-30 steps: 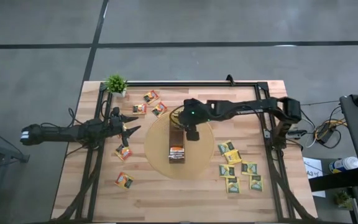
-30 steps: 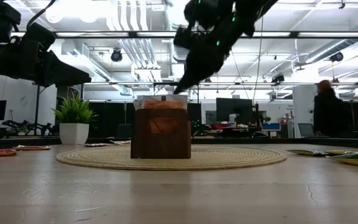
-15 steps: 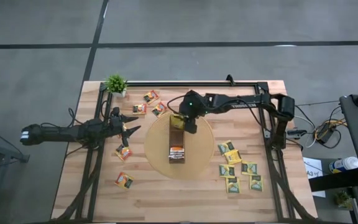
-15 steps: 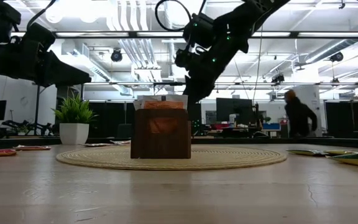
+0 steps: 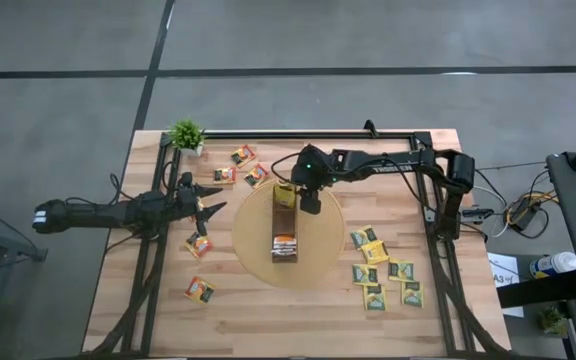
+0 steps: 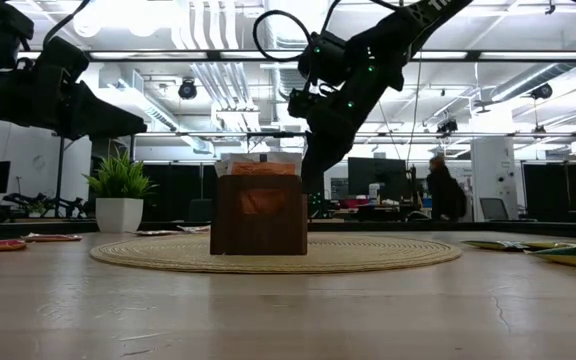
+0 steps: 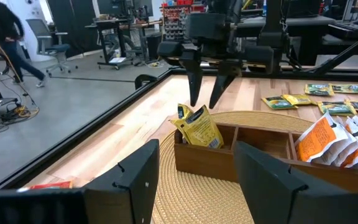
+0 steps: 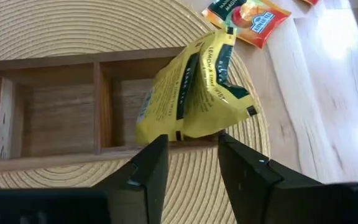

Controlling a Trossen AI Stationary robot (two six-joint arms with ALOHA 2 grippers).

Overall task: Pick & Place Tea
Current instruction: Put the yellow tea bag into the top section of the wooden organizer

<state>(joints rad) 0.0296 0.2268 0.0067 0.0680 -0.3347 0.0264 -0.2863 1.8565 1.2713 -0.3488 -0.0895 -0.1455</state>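
From above, the right gripper (image 5: 306, 203) hangs at the brown box's (image 5: 284, 232) far end while the left gripper (image 5: 206, 203) waits spread wide beside the mat (image 5: 326, 250); in the left wrist view, a yellow sachet (image 7: 199, 129) leans in the end compartment beneath the right gripper's parted, empty fingers (image 7: 193, 84).

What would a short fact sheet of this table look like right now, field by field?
Right gripper: open, just above the yellow sachet
Yellow sachet: leaning in the end compartment of the wooden box
Box: on the round woven mat, orange sachets in another compartment
Left gripper: open, waiting at the table's left side
Loose sachets: green-and-yellow group right of the mat
Plant: far corner
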